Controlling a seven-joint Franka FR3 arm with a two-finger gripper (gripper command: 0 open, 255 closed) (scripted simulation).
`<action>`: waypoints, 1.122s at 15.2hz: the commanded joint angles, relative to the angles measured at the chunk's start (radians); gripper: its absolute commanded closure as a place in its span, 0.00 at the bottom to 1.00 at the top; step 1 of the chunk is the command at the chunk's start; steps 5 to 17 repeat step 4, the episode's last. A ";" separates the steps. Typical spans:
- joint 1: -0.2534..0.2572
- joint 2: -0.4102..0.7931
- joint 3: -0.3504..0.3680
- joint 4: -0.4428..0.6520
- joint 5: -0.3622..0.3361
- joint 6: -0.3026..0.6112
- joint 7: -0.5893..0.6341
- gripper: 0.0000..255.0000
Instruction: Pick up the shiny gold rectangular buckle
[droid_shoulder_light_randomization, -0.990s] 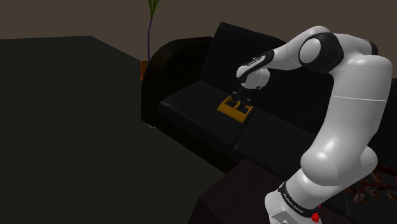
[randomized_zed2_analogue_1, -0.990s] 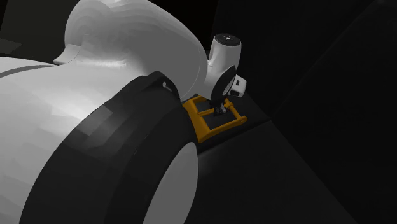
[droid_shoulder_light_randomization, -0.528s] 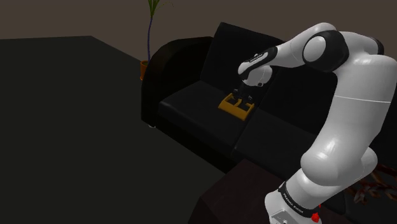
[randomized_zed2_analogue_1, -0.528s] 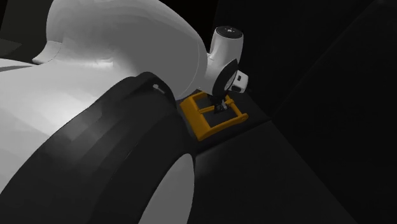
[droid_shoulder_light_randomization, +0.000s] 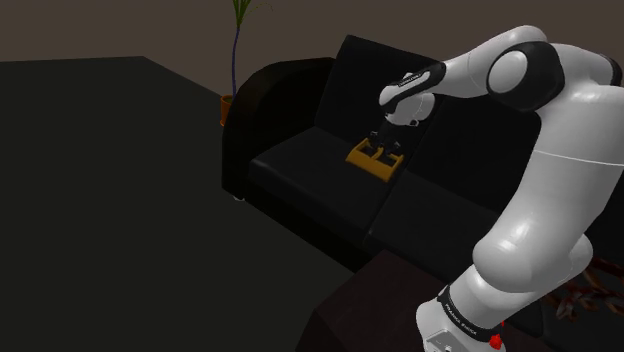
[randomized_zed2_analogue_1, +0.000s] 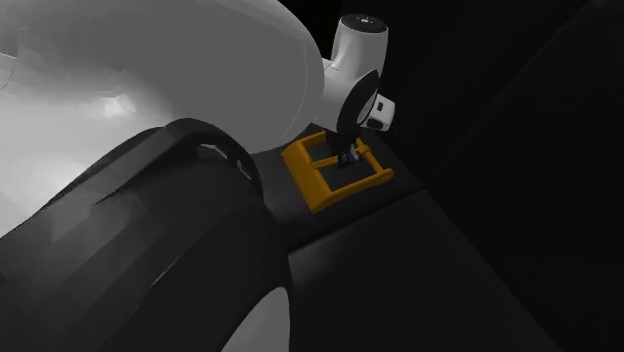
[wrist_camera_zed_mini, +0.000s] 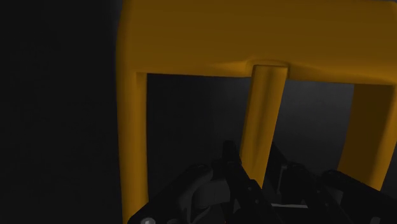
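The gold rectangular buckle (droid_shoulder_light_randomization: 362, 158) sits just over the left seat of the black sofa (droid_shoulder_light_randomization: 300, 170), looking slightly raised off the cushion. My gripper (droid_shoulder_light_randomization: 385, 149) comes down on it from above, shut on the buckle's centre bar. In the second exterior view the buckle (randomized_zed2_analogue_1: 305, 180) shows as an orange-gold frame with the gripper (randomized_zed2_analogue_1: 350, 158) clasping its middle. Up close in the wrist view, the two black fingers (wrist_camera_zed_mini: 232, 167) pinch the centre bar (wrist_camera_zed_mini: 262, 114), with the buckle's frame (wrist_camera_zed_mini: 254, 38) beyond them.
The sofa's backrest (droid_shoulder_light_randomization: 370, 75) rises right behind the gripper, and its armrest (droid_shoulder_light_randomization: 255, 110) is at the shoulder view's left. A potted plant (droid_shoulder_light_randomization: 235, 60) stands behind the armrest. A dark low surface (droid_shoulder_light_randomization: 360, 310) lies in front of the stand.
The gripper has risen and drifted toward the backrest with the buckle clasped in it. The buckle has come up from the seat cushion.
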 joint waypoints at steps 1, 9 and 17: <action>0.003 -0.015 -0.002 0.008 -0.006 -0.023 0.006 1.00; 0.003 -0.024 -0.003 0.013 -0.009 -0.036 0.008 1.00; 0.003 -0.024 -0.003 0.013 -0.009 -0.036 0.008 1.00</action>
